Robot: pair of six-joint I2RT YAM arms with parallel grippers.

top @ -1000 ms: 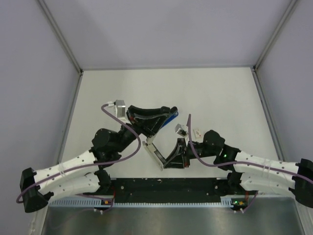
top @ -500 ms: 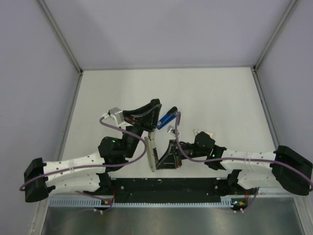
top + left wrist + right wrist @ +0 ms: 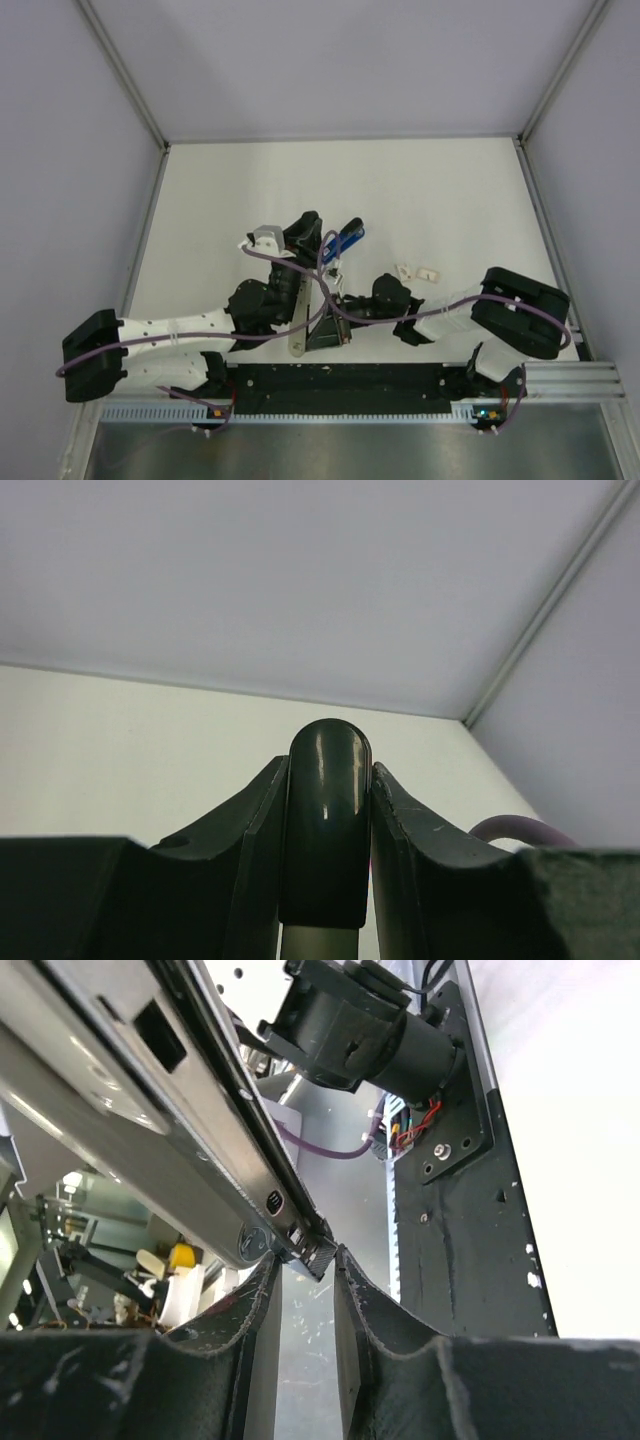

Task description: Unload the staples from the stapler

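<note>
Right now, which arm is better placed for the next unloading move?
Probably right: the right fingers flank the tip of the silvery rail, while the left fingers clamp the dark end of the stapler, anchoring it.

Table (image 3: 450,190): white surface, seen across the centre.
Walls (image 3: 330,60): pale lilac, framed by grey rails (image 3: 120,68) at upper corners.
Black strip (image 3: 380,380): laid along bottom centre.

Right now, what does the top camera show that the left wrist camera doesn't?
Only the top camera: a separate blue thing with a black top, two staples on the table, and the right gripper at the stapler's silvery rail. Only the left wrist: a dark rounded stapler end close up between fingers. Both: the left gripper shut on the stapler, and the table.
</note>
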